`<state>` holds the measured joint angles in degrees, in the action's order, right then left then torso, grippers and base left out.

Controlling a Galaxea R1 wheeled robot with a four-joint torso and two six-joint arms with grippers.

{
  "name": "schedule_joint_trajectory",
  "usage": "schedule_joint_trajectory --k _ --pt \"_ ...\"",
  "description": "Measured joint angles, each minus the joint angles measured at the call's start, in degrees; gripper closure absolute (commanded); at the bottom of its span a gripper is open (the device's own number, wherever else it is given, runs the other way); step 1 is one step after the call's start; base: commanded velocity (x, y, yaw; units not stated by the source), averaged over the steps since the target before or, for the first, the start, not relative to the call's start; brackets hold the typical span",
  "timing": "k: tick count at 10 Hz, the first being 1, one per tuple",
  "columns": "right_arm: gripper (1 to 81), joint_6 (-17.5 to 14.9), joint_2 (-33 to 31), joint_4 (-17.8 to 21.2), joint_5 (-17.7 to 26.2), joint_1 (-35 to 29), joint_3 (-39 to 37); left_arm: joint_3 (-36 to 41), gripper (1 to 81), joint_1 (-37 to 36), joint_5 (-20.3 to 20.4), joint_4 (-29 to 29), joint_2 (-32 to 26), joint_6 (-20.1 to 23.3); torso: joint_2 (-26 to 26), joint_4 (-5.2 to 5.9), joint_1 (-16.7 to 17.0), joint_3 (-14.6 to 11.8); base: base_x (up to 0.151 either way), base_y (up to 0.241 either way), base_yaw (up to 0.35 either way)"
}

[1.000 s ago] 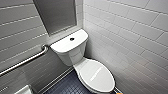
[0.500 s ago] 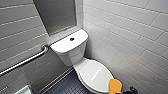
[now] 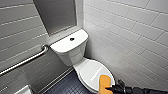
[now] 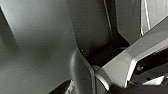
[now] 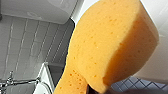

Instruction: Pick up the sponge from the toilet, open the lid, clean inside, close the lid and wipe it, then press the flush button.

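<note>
Sponge (image 3: 105, 81), pinched in the right claw (image 3: 108, 88), is over the closed lid (image 3: 91, 71), beside the white-tiled wall (image 3: 130, 37).

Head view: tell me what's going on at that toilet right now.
The robot's right gripper is shut on the orange sponge, holding it over the front end of the lid of the toilet. The lid is down, covering the bowl. Whether the sponge actually touches the lid cannot be told. The flush button on top of the tank has nothing near it.
</note>
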<state>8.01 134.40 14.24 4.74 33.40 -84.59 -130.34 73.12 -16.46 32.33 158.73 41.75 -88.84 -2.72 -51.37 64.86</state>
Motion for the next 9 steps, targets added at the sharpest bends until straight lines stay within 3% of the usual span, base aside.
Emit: schedule_joint_trajectory --k 4,9 --pt "81.1 -0.02 4.51 2.10 4.73 -9.45 -11.11 -1.44 1.0 0.00 0.00 0.00 1.05 0.02 0.00 0.00 -0.02 0.00 0.000 0.000 0.000" --pt "81.1 0.00 14.97 2.88 8.86 -11.80 -29.27 -3.58 1.0 -0.02 -0.02 0.02 1.77 -0.02 0.02 0.00 -0.05 0.00 0.000 0.000 0.000"
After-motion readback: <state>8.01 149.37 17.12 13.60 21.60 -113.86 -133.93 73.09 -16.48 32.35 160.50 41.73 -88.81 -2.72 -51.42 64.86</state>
